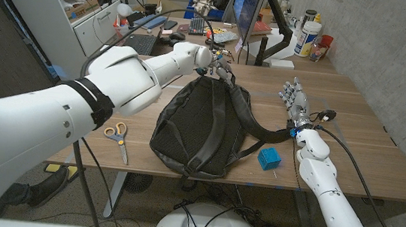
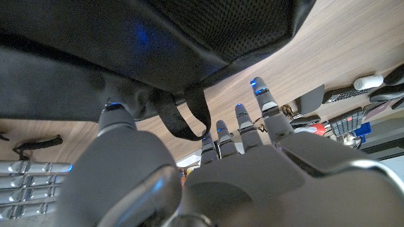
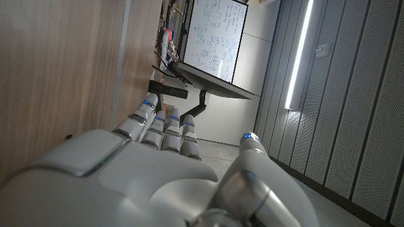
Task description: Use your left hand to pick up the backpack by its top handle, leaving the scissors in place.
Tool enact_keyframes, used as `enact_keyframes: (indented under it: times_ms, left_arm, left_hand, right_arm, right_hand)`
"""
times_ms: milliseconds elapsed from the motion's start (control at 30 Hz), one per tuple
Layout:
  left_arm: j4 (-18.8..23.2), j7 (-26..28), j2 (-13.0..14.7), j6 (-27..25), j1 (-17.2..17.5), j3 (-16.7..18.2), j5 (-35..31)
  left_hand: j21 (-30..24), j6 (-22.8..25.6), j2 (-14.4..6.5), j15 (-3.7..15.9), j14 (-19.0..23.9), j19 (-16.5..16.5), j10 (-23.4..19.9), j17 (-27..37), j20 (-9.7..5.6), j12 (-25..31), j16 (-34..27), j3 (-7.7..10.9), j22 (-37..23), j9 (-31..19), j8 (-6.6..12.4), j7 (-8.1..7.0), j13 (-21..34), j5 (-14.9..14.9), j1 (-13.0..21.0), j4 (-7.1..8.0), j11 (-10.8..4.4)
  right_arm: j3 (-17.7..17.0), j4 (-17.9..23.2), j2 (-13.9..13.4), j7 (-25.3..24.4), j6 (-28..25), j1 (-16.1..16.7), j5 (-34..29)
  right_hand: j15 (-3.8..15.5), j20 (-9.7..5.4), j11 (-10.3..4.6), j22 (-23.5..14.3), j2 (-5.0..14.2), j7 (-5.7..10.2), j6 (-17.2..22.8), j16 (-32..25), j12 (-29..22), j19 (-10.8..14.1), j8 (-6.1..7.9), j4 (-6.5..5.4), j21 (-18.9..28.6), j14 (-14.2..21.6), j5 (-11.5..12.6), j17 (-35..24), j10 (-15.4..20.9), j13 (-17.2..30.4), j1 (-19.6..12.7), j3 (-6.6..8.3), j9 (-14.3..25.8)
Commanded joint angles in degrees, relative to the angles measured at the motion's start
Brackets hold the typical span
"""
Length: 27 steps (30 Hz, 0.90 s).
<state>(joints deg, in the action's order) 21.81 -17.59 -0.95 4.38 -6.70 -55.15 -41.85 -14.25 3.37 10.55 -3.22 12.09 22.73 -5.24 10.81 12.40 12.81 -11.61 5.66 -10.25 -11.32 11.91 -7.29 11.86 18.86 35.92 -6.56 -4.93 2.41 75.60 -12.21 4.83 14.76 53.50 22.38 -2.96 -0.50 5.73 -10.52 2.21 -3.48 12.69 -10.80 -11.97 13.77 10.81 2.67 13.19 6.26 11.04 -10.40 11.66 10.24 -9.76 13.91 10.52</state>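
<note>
Left to right on wooden table point(image 1: 359, 137): scissors point(image 1: 117, 136) with yellow-orange handles near front-left edge, flat, well apart from both hands. Next, black backpack point(image 1: 200, 124) mid-table, straps up, top end pointing away from robot. Left hand point(image 1: 218, 64) at that far top end, over the bag; in left wrist view fingers point(image 2: 264, 104) spread apart and extended, top handle point(image 2: 187, 113) a loose black loop just beyond the fingertips, not clasped, nothing held. Blue cube point(image 1: 268, 159) just beside backpack's right strap, near front edge. Right hand point(image 1: 294, 99) at right side of table, backpack's right strap reaching to its wrist, fingers apart, straight, gripping nothing; same in right wrist view point(image 3: 165, 135).
</note>
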Motion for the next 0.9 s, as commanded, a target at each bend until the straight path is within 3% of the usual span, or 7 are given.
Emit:
enact_keyframes:
  times_ms: [33, 300, 900]
  left_arm:
    - [0.4, 1.7, 0.7, -3.3, -1.0, -9.5, 8.6]
    - [0.8, 1.6, 1.1, -3.7, -1.1, -12.3, 11.8]
    - [1.3, 0.7, 1.2, -3.2, -0.2, -12.6, 14.1]
  left_hand:
    - [-0.3, 0.1, 0.1, -0.11, 0.4, 0.6, 0.0, 0.1, -0.02, -0.2, -0.1, -0.48, -0.2, -0.2, 0.08, -0.31, 0.3, 0.0, 0.7, -0.14, -0.23]
    - [-0.2, 0.3, 0.0, 0.11, 0.5, 1.1, -0.1, 0.1, -0.01, -0.1, -0.1, -0.95, -0.2, -0.2, 0.14, -0.31, 0.3, 0.1, 0.9, -0.34, -0.20]
    - [-0.2, 0.9, -0.3, 0.34, 1.3, 2.5, -1.0, 0.1, -0.07, 0.2, -0.2, -1.94, -0.2, -0.2, 0.34, -0.43, 0.3, 0.3, 1.7, -0.81, -0.94]
  right_arm:
    - [0.4, -1.5, 0.7, 0.0, 0.6, -0.9, 0.0]
    - [0.7, -2.4, 1.0, 0.3, 0.8, -1.6, 0.1]
    - [0.9, -2.9, 1.3, 0.5, 0.9, -1.8, 0.1]
  right_hand:
    - [0.05, -0.05, 0.09, -0.1, -0.16, -0.11, 0.0, -0.2, -0.3, 0.3, 0.24, 0.15, -0.1, 0.4, 0.3, -0.2, 0.5, 0.3, -0.3, -0.18, 0.2]
    - [-0.08, -0.01, 0.10, -0.1, -0.14, -0.13, 0.0, -0.2, -0.3, 0.3, 0.24, 0.15, -0.2, 0.5, 0.3, -0.2, 0.6, 0.3, -0.2, -0.22, 0.2]
    - [-0.16, 0.27, 0.24, -0.2, -0.12, -0.13, 0.0, -0.2, -0.3, 0.5, 0.26, 0.16, -0.2, 0.6, 0.2, -0.2, 0.7, 0.3, -0.2, -0.33, 0.2]
